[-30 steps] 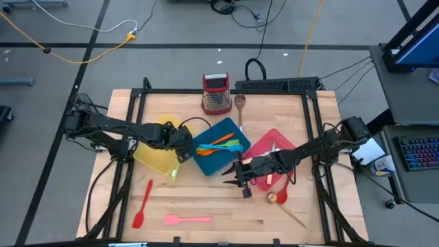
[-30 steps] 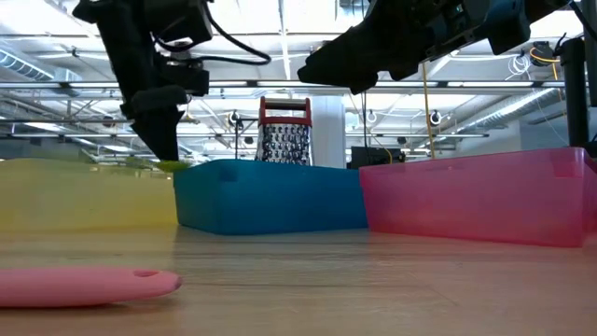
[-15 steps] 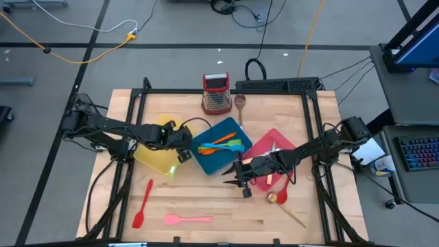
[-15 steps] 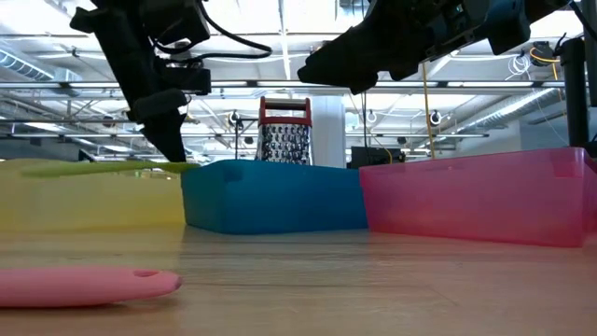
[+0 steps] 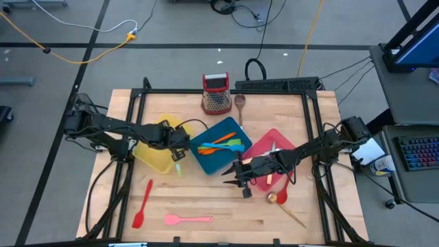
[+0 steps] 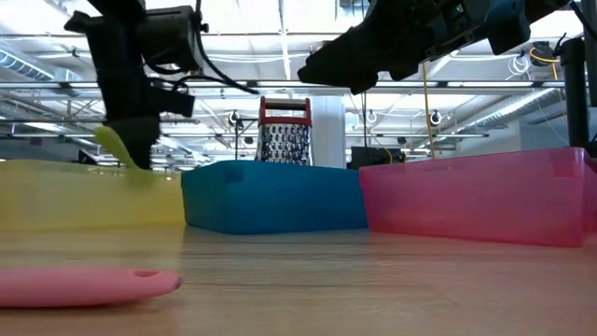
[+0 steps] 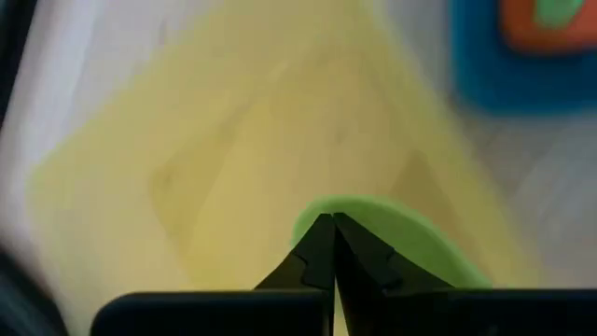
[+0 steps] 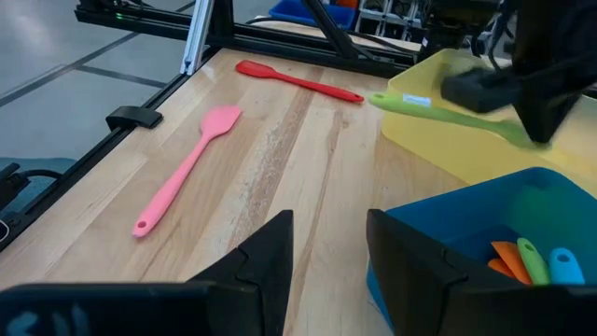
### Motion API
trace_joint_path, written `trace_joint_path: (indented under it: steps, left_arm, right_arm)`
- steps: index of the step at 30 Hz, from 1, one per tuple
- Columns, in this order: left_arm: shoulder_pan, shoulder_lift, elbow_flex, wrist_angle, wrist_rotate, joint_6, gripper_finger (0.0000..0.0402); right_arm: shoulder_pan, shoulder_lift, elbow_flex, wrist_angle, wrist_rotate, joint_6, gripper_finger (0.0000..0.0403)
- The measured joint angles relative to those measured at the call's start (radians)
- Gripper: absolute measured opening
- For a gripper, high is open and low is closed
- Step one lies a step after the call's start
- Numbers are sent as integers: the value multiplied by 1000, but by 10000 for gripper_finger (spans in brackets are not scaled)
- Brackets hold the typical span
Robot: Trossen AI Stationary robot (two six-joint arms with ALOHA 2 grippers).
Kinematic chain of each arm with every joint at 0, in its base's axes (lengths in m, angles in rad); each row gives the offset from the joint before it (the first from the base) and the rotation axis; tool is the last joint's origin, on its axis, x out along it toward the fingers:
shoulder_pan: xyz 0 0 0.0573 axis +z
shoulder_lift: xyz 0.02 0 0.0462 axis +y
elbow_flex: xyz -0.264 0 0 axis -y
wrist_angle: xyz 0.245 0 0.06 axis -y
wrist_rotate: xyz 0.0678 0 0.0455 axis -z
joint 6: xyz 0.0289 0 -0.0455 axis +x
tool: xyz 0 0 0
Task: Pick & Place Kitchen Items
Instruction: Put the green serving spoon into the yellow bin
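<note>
My left gripper (image 5: 180, 152) is shut on a light-green utensil (image 8: 438, 112) over the near right corner of the yellow tray (image 5: 152, 156). The utensil shows as a short green streak (image 5: 177, 165) from above. My right gripper (image 8: 326, 261) hangs open above the bare wood by the blue tray's near corner (image 5: 241, 184), touching nothing. The blue tray (image 5: 221, 159) holds orange, green and blue utensils (image 5: 223, 144). A red spatula (image 5: 143, 204) and a pink spatula (image 5: 186, 219) lie flat on the table near its front edge. My left gripper pinches the green utensil between its two fingers at its broad rounded end (image 7: 396, 245). The fingers come from above, pointing down, and lie across it. The slim handle (image 8: 410, 103) sticks out about level toward the table's near edge.
A red tray (image 5: 280, 140) holding cutlery sits at the right of the blue one. A metal grater (image 5: 216, 94) and a wooden spoon (image 5: 240, 106) stand at the far edge. A gold spoon (image 5: 282, 202) lies near the right front. Bare wood lies between the spatulas and the trays.
My left gripper has shut on the green utensil, which lay on the yellow tray's rim. My right gripper has kept still.
</note>
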Motion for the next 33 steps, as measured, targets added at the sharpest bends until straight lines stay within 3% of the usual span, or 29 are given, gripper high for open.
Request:
trace_joint_path:
  steps: [9, 16, 25, 33]
  left_arm:
    - [6, -5, 2, -36, -60, -19, 5]
    - [9, -5, 2, -24, -171, -19, 13]
    - [27, -4, 3, -24, -3, -15, 10]
    - [27, -7, -66, -24, 75, 6, 10]
  right_arm:
    - [0, 0, 0, -2, 0, 0, 130]
    - [0, 0, 0, -2, 0, 0, 130]
    - [0, 0, 0, 2, 0, 0, 130]
    - [0, 0, 0, 2, 0, 0, 130]
